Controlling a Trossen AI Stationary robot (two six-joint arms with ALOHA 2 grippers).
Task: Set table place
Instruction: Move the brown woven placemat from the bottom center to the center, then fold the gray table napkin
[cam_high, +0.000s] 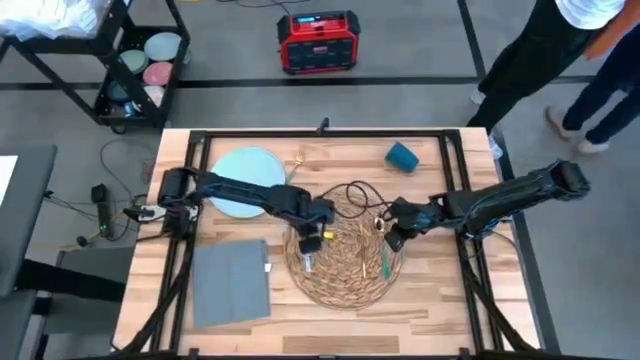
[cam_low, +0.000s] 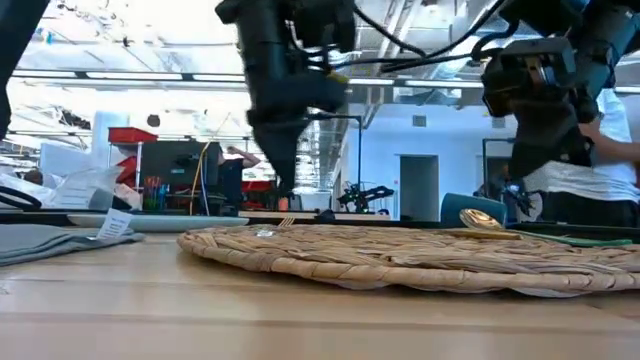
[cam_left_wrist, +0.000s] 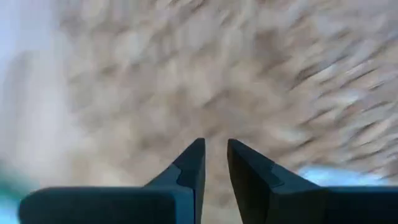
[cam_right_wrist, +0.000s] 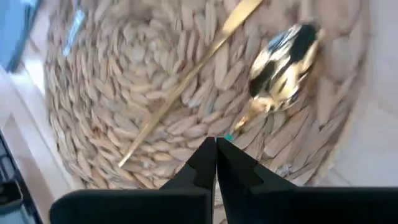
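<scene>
You have a pale-blue plate (cam_high: 243, 178), grey napkin (cam_high: 231, 282) and teal cup (cam_high: 402, 156) — plus a gold spoon (cam_right_wrist: 281, 64) — in view.

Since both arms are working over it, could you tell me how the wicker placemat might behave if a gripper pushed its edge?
The placemat looks thin and woven, so probably light and likely to slide on the smooth table. Its rim looks slightly wavy in the low view, suggesting some flex. The gold spoon lying on it would probably shift too.
</scene>
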